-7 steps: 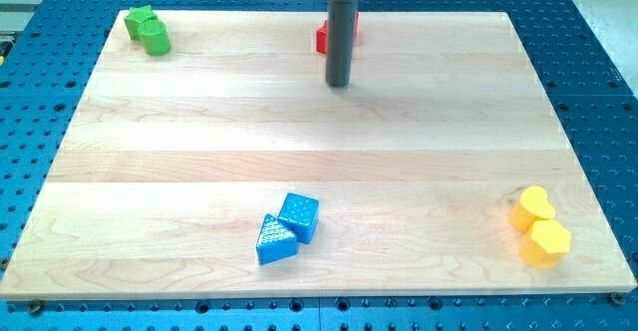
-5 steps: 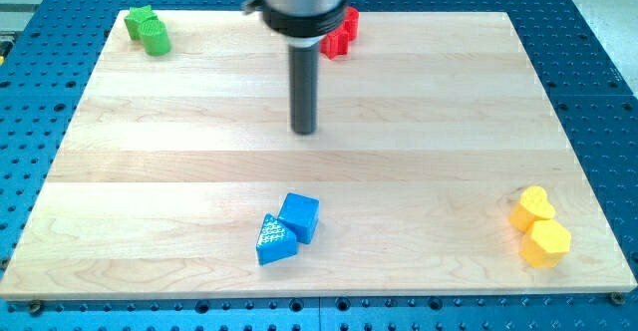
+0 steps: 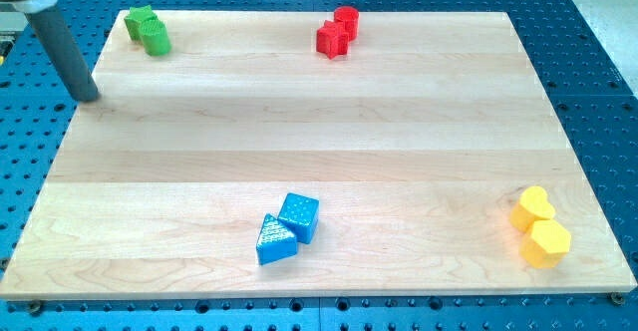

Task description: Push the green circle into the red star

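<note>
My tip stands at the board's left edge, below and to the left of the green circle, apart from it — there are no jaws to speak of, only a bare rod touching nothing. The circle sits in the top-left corner touching a green star, with the red star well away at top centre beside a red cylinder. I judge this the approach step: next the tip should get to the circle's left side — then push rightward along the top.
</note>
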